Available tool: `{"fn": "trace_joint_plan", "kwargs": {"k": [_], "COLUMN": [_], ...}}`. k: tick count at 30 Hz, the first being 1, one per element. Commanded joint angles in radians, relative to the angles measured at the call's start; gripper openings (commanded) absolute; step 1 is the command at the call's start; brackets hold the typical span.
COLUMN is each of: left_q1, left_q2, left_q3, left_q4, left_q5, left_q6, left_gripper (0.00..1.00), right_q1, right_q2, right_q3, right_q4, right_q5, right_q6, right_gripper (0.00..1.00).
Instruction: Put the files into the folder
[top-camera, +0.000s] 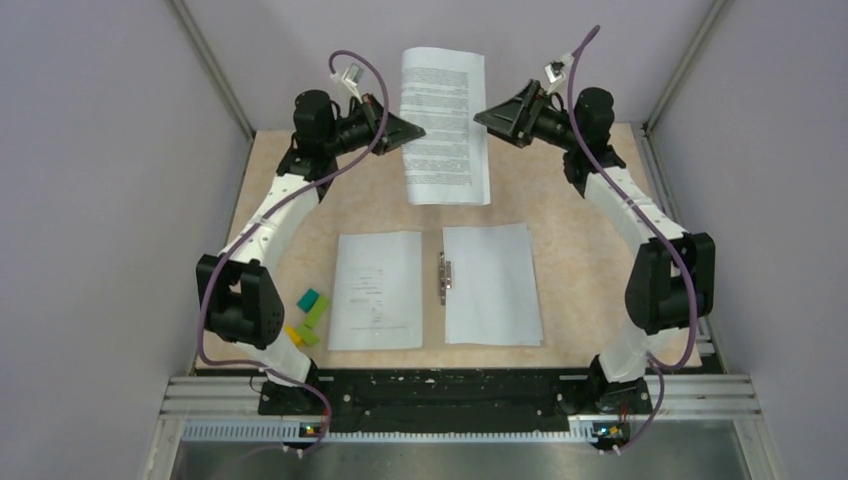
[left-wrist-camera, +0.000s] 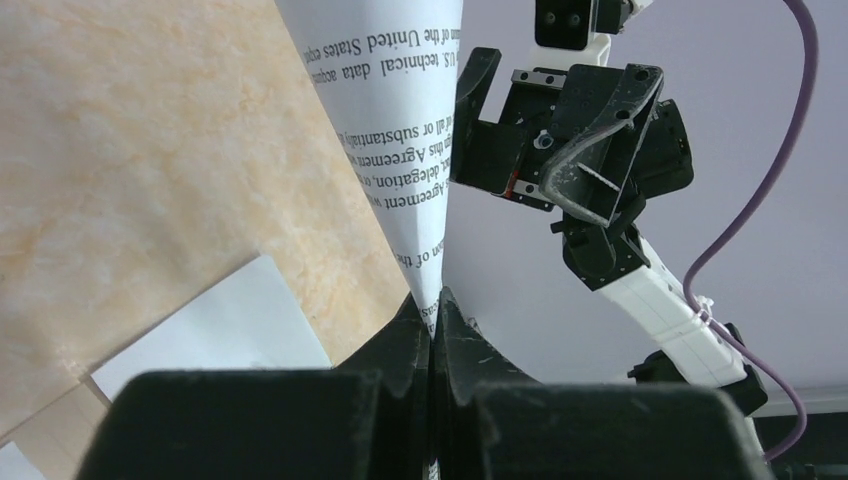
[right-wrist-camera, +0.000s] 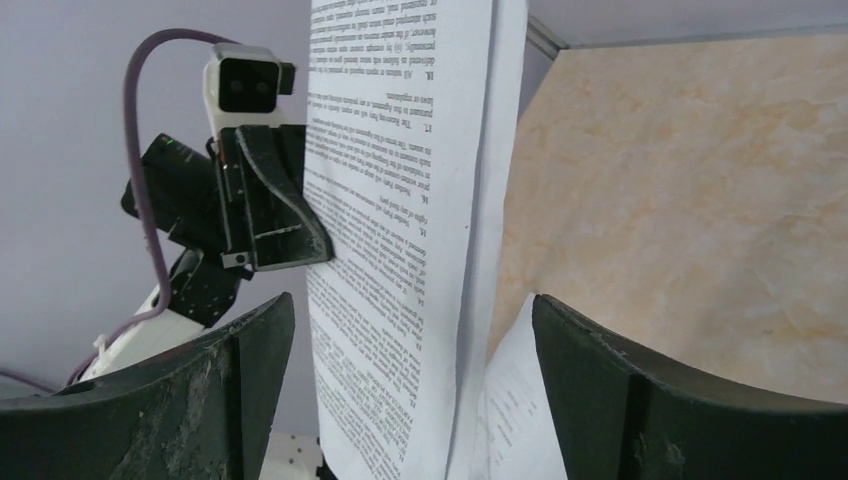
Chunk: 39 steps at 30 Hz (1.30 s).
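White printed files hung tilted above the far tabletop, their left edge pinched in the closed left gripper; the right gripper stood spread wide around their right edge; two more sheets lay flat below, one either side of a metal clip.

White links, black joints, purple cables; left claw, right claw black.
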Motion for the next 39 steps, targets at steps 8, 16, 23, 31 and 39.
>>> {"fn": "trace_joint_plan", "kwargs": {"k": [8, 16, 23, 31, 39], "left_q1": [-0.024, -0.032, -0.078, -0.135, -0.302], "left_q2": [-0.137, -0.169, -0.198, -0.261, -0.315], "left_q3": [-0.201, -0.284, -0.375, -0.468, -0.413], "left_q4": [0.216, 0.247, 0.239, 0.061, -0.502], "left_q5": [0.057, 0.067, 0.059, -0.037, -0.592], "left_q6": [-0.1, -0.111, -0.086, 0.047, 0.278], "left_gripper": [0.0, 0.0, 0.03, 0.32, 0.56], "right_q1": [0.047, 0.067, 0.098, 0.097, 0.097], "right_q2": [-0.167, -0.21, -0.254, -0.379, -0.503], "right_q3": [-0.18, -0.256, -0.293, -0.381, -0.393], "right_q4": [0.184, 0.167, 0.012, -0.239, -0.664], "right_q5": [-0.052, -0.025, 0.031, 0.156, 0.395], "right_q6": [0.107, 0.088, -0.025, -0.179, -0.377], "right_gripper": [0.77, 0.61, 0.47, 0.02, 0.0]}}
